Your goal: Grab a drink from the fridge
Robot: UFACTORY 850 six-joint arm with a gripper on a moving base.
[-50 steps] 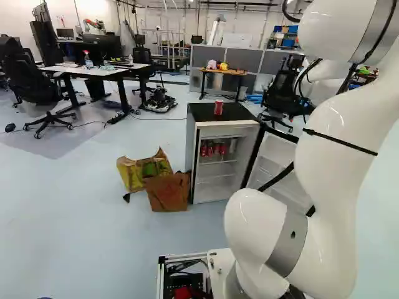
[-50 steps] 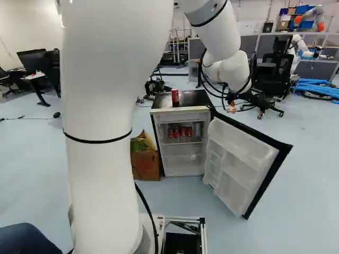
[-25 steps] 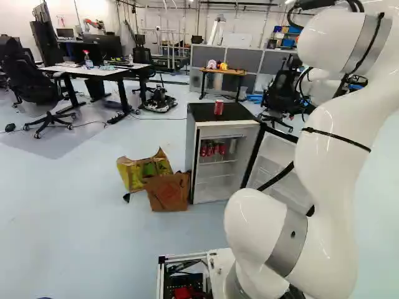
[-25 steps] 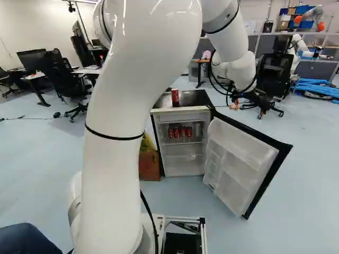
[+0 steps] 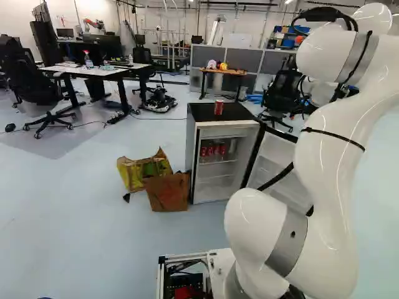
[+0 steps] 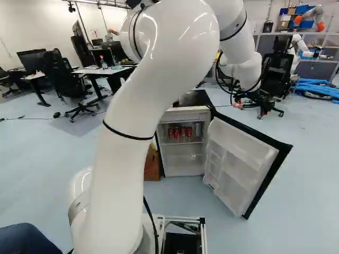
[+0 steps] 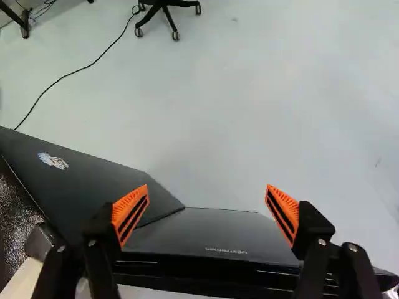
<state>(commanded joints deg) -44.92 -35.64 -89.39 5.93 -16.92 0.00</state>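
Arm (image 6: pixel 124 164): moved rt., R base view.
Gripper (image 6: pixel 238 103): fingers wide apart, nil held.
Fridge (image 5: pixel 191 168): open; we see red cans (image 5: pixel 210 150) in.

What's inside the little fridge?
Inside the fridge, red cans stand side by side on a shelf. Beside them is something clear or pale, but I can't tell what. The front cans hide whatever might be behind them.
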